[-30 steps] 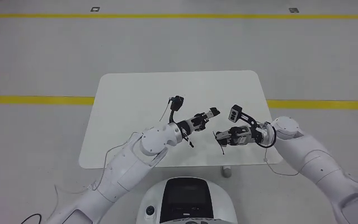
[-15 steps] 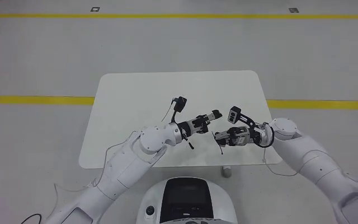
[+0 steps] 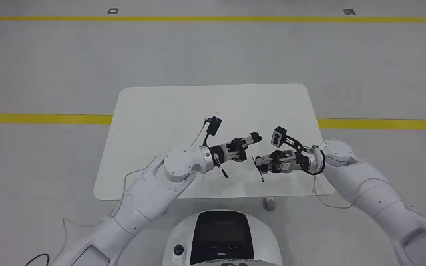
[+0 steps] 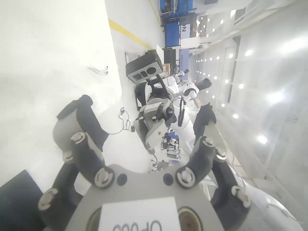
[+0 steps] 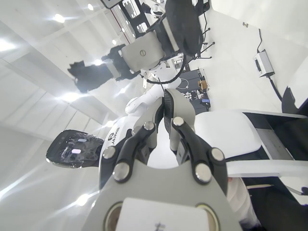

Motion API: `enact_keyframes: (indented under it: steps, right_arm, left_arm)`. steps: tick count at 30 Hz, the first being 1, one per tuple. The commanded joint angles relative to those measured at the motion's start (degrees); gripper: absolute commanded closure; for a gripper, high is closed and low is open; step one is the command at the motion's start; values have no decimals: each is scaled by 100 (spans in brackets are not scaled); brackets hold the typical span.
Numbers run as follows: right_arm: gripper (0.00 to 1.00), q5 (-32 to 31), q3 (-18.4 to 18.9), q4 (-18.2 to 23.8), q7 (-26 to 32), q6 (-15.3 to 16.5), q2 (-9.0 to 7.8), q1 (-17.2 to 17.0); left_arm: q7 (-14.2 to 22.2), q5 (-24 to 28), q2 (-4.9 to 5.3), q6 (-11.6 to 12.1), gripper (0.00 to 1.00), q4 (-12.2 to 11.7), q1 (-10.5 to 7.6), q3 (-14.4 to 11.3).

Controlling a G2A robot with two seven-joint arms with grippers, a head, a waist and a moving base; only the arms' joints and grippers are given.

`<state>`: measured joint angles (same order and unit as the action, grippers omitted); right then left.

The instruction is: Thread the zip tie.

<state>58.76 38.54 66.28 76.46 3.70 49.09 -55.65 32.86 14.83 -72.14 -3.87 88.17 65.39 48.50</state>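
A thin black zip tie (image 3: 260, 173) hangs from my right gripper (image 3: 259, 161), which is shut on it above the white table's (image 3: 160, 133) near edge. In the right wrist view the tie (image 5: 159, 82) sticks out past the closed right gripper (image 5: 164, 99). Just beyond it my left gripper (image 3: 256, 138) is open and holds nothing, its fingers (image 5: 185, 22) spread wide apart. In the left wrist view the left gripper (image 4: 144, 108) faces the right gripper (image 4: 151, 145), close but apart.
A few spare zip ties (image 4: 98, 70) lie on the table farther out. Both wrist cameras (image 3: 277, 136) stand above the grippers. A cable (image 3: 200, 130) loops off the left wrist.
The left gripper has shifted slightly toward the right gripper and turned a little. The right gripper has edged a bit closer, still shut on the tie.
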Motion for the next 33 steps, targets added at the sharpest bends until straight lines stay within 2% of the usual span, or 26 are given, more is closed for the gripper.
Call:
enact_keyframes:
  steps: [1,8,10,15,18,19,20,21,27,29,33]
  right_arm:
    - [100,-26,38,11,-7,-28,8,-22]
    - [100,-32,40,24,-43,-24,10,-32]
    - [100,-85,72,134,-169,-15,18,-96]
    - [100,-158,211,193,-153,-45,26,-199]
    - [100,-175,284,184,-145,-50,41,-242]
    - [100,-176,308,176,-152,-44,46,-255]
    - [100,-180,331,170,-156,-42,51,-267]
    - [100,-181,355,163,-154,-41,56,-277]
    - [100,-233,504,137,-132,-54,81,-344]
    - [100,-265,546,141,-126,-77,91,-365]
    - [100,-353,601,150,-136,-125,113,-402]
  left_arm:
    - [144,-6,18,102,0,-43,-20,39]
    - [106,-94,24,113,0,-51,-35,50]
    - [47,-26,20,66,0,-30,9,41]
    - [337,197,30,57,0,-84,-10,46]
    - [369,223,34,65,0,-110,-15,34]
    - [366,227,34,61,3,-119,-16,29]
    - [364,233,34,61,23,-128,-18,24]
    - [365,243,34,58,51,-140,-16,17]
    - [444,296,38,100,65,-183,-26,-21]
    - [458,284,41,106,74,-186,-31,-34]
    - [483,286,44,114,85,-177,-36,-63]
